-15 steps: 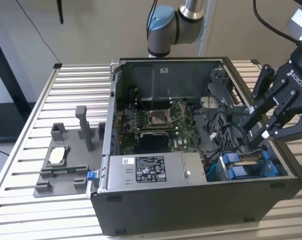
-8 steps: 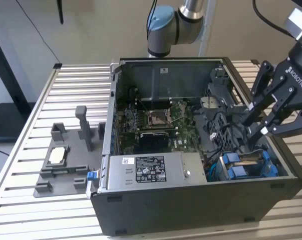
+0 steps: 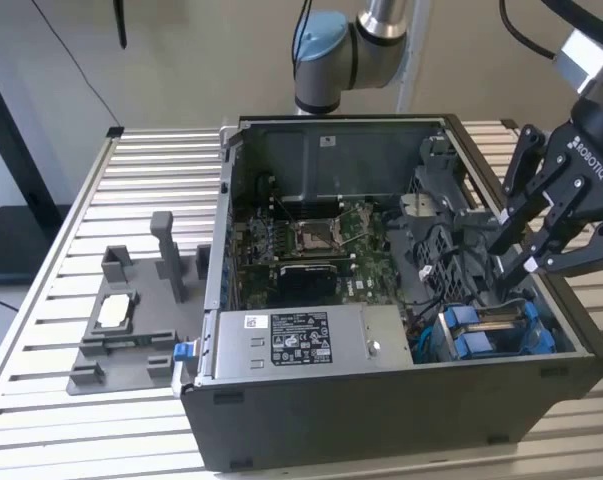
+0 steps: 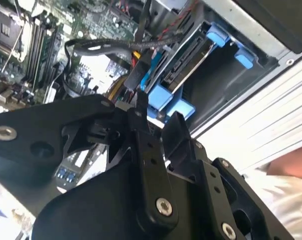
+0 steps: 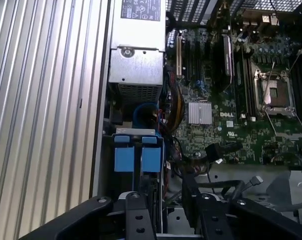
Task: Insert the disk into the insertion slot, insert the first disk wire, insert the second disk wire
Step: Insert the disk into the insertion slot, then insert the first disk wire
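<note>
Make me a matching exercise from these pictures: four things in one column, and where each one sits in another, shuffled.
1 disk
2 power-supply box
3 processor socket
4 gripper

A on the motherboard's middle
B in the insertion slot, blue tabs showing
C above the case's end at the exterior view's right
D along the case wall nearest the exterior camera

Pairs: 1-B, 2-D, 3-A, 4-C

Fine-print label on power-supply box, lettering on end effector
</note>
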`<state>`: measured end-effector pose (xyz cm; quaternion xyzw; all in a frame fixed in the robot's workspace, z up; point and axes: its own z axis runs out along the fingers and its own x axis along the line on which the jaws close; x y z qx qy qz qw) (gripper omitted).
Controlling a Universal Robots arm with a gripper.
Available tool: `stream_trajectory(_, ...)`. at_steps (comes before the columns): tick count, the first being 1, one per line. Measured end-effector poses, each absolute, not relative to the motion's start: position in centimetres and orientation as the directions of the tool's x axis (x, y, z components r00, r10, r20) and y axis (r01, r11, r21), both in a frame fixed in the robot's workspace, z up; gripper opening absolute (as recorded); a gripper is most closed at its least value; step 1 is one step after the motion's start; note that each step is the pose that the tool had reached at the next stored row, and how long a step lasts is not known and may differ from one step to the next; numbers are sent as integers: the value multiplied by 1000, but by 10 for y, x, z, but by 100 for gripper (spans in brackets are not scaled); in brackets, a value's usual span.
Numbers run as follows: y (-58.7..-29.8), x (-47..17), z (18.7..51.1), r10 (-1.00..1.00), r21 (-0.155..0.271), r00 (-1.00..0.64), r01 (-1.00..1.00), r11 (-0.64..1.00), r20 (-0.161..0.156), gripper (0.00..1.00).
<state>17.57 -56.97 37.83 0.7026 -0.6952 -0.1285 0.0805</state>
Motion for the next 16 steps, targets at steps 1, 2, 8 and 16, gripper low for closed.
stream_trajectory(1, -569, 172, 378, -998, 292, 0, -956, -20, -69, 40)
stream_trajectory(2, -569, 169, 378, -998, 291, 0, -957, -20, -69, 40)
stream_trajectory(8, -569, 159, 379, -997, 252, 3, -967, -24, -83, 40)
stream_trajectory(16, -569, 156, 390, -995, 219, 12, -975, -32, -94, 40)
